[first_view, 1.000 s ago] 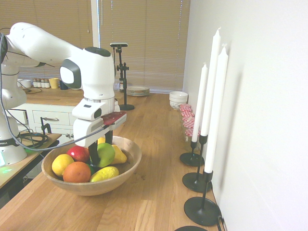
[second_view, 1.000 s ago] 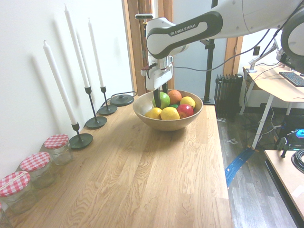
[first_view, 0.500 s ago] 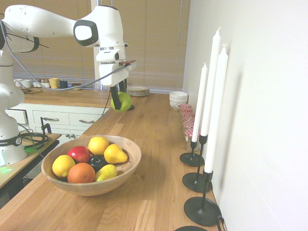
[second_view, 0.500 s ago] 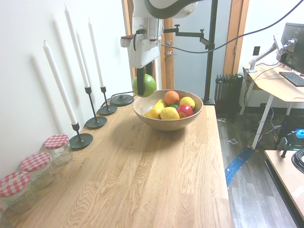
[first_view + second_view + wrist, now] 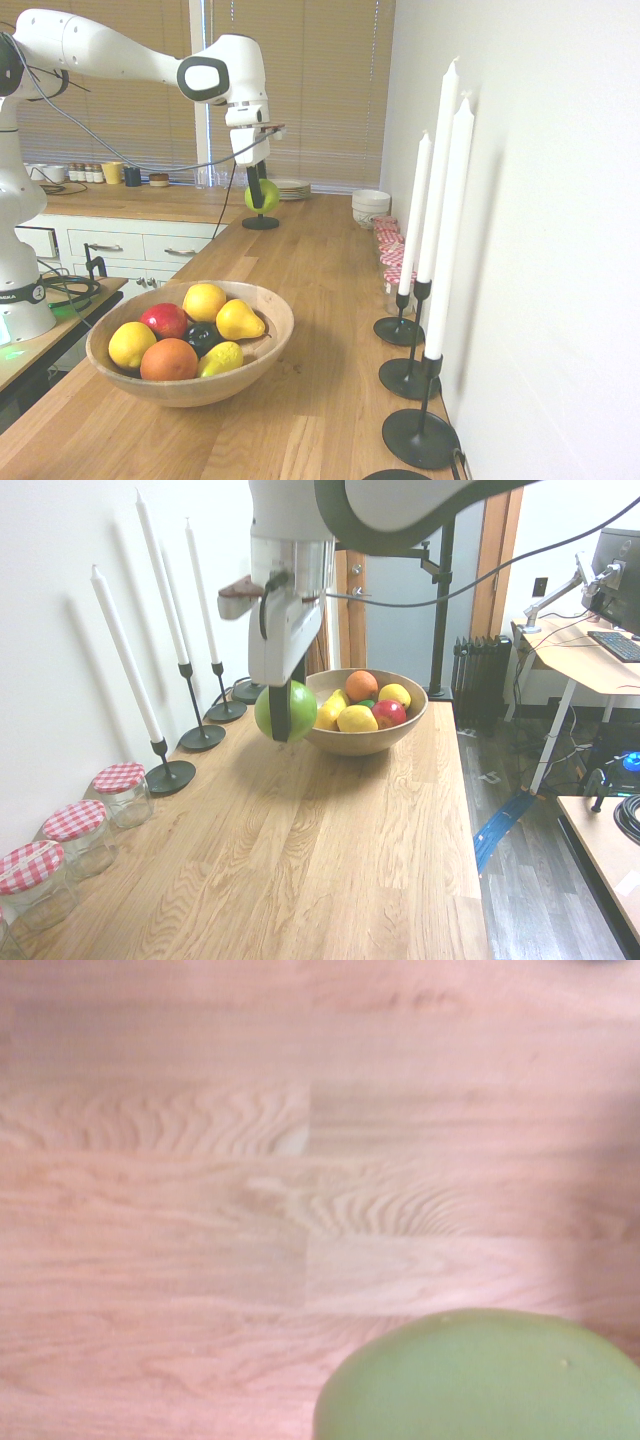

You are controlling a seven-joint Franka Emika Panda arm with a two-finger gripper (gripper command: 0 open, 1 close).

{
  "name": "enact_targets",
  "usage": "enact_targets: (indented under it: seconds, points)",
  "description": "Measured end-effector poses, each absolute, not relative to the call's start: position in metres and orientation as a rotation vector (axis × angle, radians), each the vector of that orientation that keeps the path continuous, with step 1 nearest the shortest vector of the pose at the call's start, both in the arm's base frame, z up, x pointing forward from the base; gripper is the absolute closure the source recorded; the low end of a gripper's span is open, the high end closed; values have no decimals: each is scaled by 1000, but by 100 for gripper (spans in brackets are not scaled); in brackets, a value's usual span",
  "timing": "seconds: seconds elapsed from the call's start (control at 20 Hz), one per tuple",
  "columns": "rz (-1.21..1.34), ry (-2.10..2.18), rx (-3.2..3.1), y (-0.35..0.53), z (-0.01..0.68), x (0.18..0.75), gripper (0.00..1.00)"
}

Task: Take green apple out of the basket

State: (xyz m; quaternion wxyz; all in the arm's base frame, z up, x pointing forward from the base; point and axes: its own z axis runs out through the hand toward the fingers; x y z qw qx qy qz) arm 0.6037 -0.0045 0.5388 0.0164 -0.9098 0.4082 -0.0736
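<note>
The claw (image 5: 285, 712) is pinching the green apple (image 5: 268, 712), glossy and round, in the air above the wooden counter (image 5: 350, 860); since the earlier frame both have moved further from the basket (image 5: 130, 385); that wide, smooth, pale wood bowl stays put, still holding a dimpled orange (image 5: 169, 360), a shiny red apple (image 5: 164, 320) and a tapering yellow pear (image 5: 240, 320)

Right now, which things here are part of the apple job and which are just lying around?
For the job:
- green apple, held in the gripper
- wooden basket

Just lying about:
- orange
- red apple
- white candles
- lidded jars
- white bowls
</note>
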Motion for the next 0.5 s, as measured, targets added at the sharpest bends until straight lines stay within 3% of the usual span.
enact_targets:
  seconds: [0.5]
  points:
    - [-131,1357,-2827,-5,435,614,100]
